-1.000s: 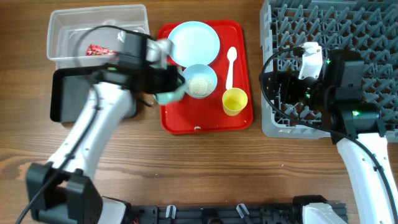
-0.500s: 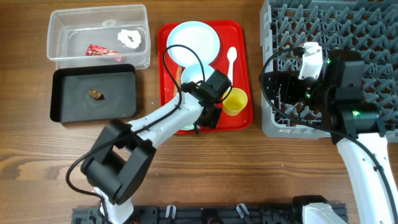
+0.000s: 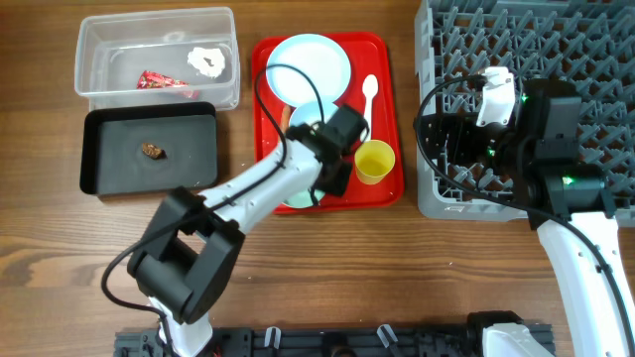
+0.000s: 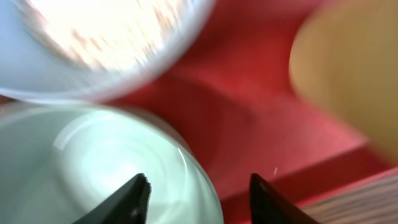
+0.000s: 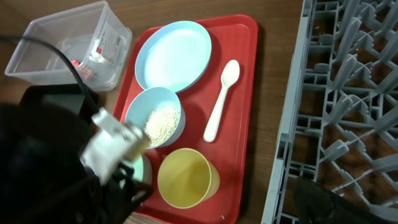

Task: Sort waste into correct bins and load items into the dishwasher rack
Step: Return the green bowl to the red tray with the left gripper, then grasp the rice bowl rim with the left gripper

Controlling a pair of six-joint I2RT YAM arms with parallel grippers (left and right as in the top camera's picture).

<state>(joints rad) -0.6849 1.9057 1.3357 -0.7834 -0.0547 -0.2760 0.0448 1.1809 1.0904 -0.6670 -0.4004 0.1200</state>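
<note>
My left gripper (image 3: 332, 171) hangs low over the red tray (image 3: 392, 193), open. One finger is inside the mint-green bowl (image 4: 106, 162), the other outside over the tray, with the rim between them untouched. The bowl (image 3: 296, 201) rests on the tray's front. Behind it sit the light-blue bowl (image 3: 308, 114) holding rice, the yellow cup (image 3: 374, 162), the white spoon (image 3: 368, 99) and the light-blue plate (image 3: 308, 64). My right gripper (image 3: 446, 139) is open and empty at the left edge of the grey rack (image 3: 526, 50).
The clear bin (image 3: 157, 55) at the back left holds a red wrapper (image 3: 159, 81) and white tissue (image 3: 208, 61). The black bin (image 3: 149, 149) in front of it holds a brown lump (image 3: 152, 151). Bare wooden table lies in front.
My left arm carried the mint-green bowl from beside the black bin to the tray's front, then its jaws came apart off the bowl. The right arm has not moved.
</note>
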